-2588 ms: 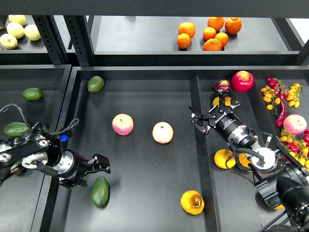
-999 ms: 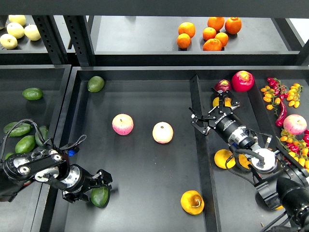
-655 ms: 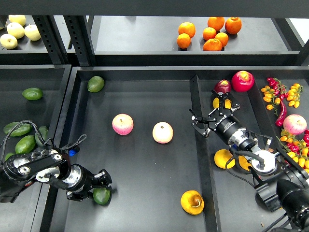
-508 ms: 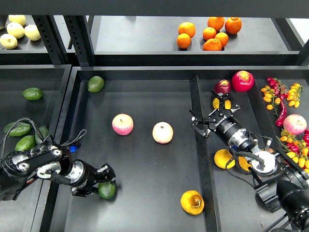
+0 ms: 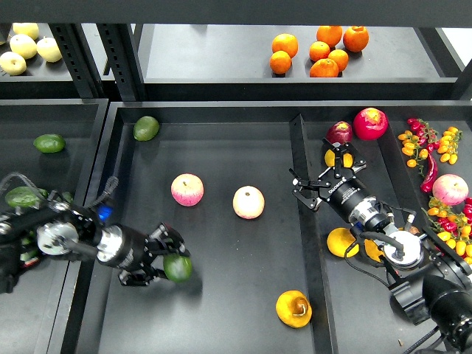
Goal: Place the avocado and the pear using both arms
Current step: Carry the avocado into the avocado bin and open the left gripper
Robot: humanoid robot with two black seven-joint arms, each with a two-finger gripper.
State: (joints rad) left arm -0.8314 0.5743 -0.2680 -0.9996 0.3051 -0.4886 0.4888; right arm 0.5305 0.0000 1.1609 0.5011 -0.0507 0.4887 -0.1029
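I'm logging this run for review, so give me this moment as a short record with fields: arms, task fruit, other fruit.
left gripper: shut on the avocado, above the middle tray
right gripper: open, at the divider, holding nothing
pear: lying free at the tray's near edge
apples: two, mid-tray, side by side, apart
lighter avocado: far left corner
oranges: on the back shelf

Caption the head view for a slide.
Left gripper holds the dark green avocado over the black tray; right gripper is open.

Avocado [image 5: 178,267] lies left of the pear [image 5: 293,308].
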